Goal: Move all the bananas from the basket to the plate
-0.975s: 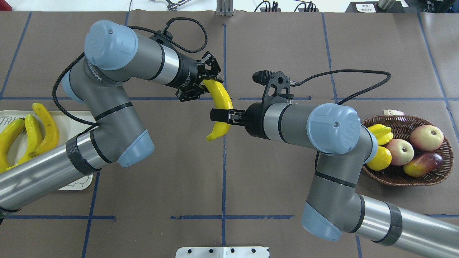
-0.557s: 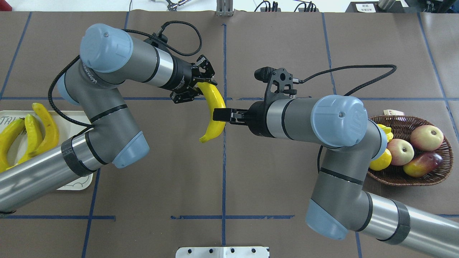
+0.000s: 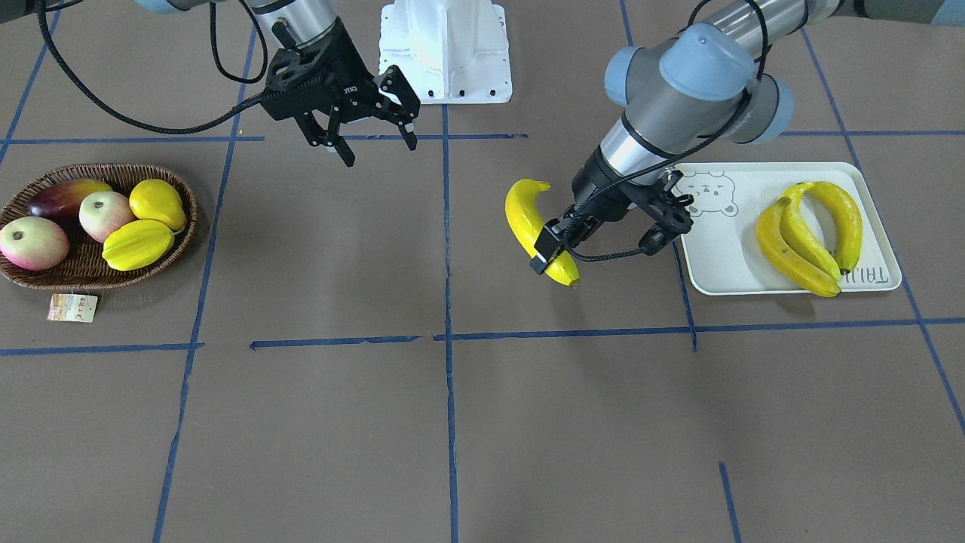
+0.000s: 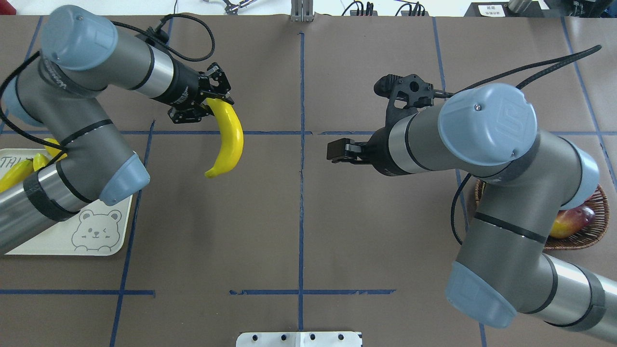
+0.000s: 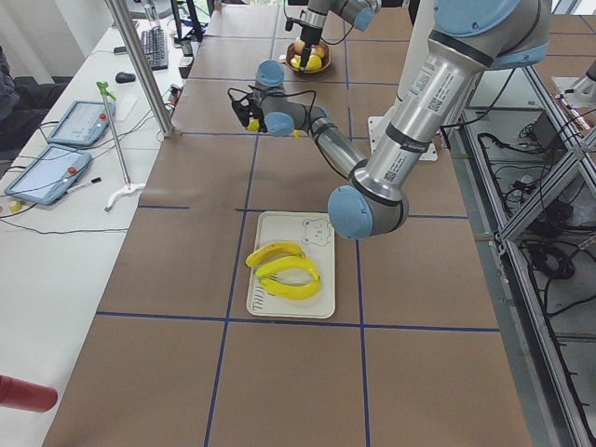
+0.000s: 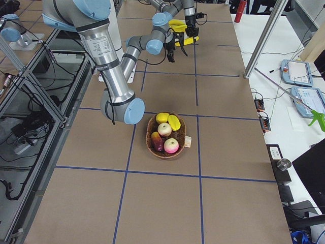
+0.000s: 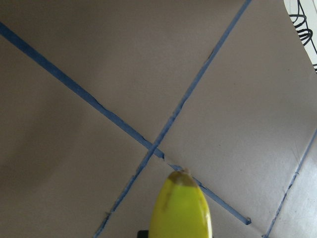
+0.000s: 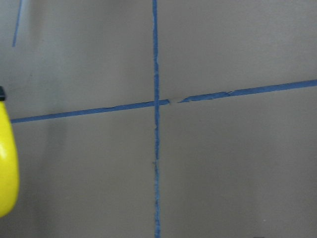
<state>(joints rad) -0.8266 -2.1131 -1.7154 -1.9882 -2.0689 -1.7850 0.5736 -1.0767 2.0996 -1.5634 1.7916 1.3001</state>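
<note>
My left gripper [image 4: 207, 103] is shut on the upper end of a yellow banana [image 4: 229, 140] and holds it above the table, left of centre. In the front view the gripper [image 3: 554, 253] and banana [image 3: 528, 219] hang just beside the white plate [image 3: 724, 241]. Three bananas [image 3: 807, 234] lie on the plate. My right gripper [image 3: 379, 151] is open and empty, near the table's middle [image 4: 331, 150]. The wicker basket [image 3: 75, 283] holds no banana. The held banana's tip shows in the left wrist view [image 7: 183, 208].
The basket holds two apples [image 3: 34, 243], a mango [image 3: 64, 194], a yellow pear-shaped fruit [image 3: 157, 202] and a starfruit [image 3: 137, 243]. A paper tag [image 3: 72, 308] lies by it. The white robot base [image 3: 446, 53] stands at the table's edge. Blue tape lines cross the brown table.
My left arm has swung left toward the plate with the banana. My right gripper has drawn back to the right.
</note>
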